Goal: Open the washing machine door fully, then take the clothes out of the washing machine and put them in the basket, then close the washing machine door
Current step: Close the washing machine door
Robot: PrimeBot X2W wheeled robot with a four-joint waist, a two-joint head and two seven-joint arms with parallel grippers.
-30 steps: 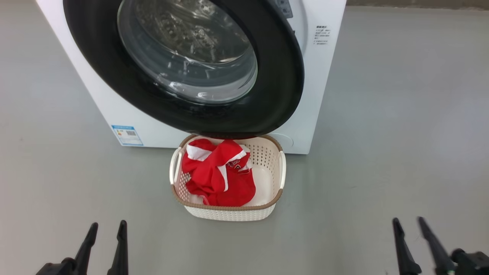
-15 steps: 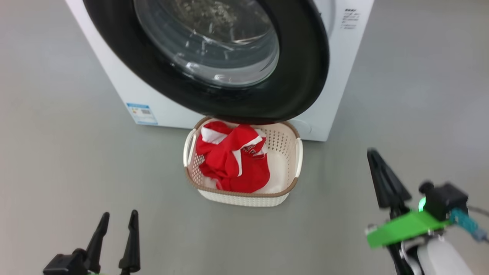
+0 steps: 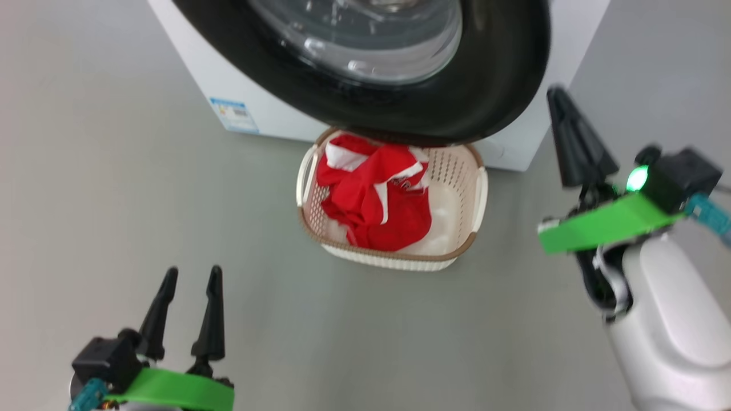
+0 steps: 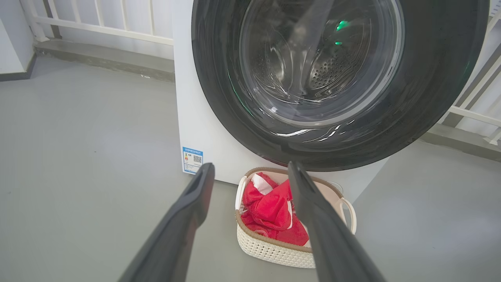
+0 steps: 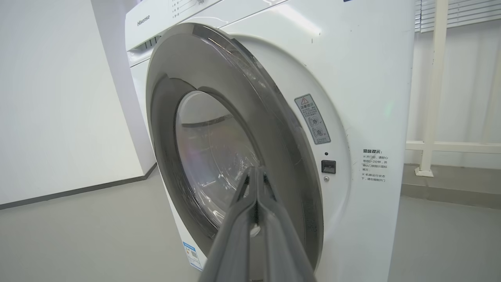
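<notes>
Right of the door rim: right gripper (image 3: 557, 105), its two dark fingers pressed flat together with nothing between them, raised close beside the glossy black edge.
Washing machine door (image 5: 235, 102): ajar, standing off the white front; its free edge is on the right, and the latch socket (image 5: 328, 166) on the front panel is uncovered.
Washing machine (image 3: 268, 117): at the far side of the grey floor (image 3: 114, 188).
Clothes (image 3: 377, 200): red with white trim, bundled in the basket (image 3: 394, 260).
Basket position: on the floor against the machine's foot, its far end under the door's lower rim.
Left gripper (image 3: 193, 274): fingers spread, empty, low at the near left, well apart from the door.
Deciding relation: the door's outer face lies left and a little far of the right fingertips, which point up at its right half.
Nearer arm: the right, clearly.
Step, by my reckoning: closing the door, with a push on the rim's right side toward the far panel.
</notes>
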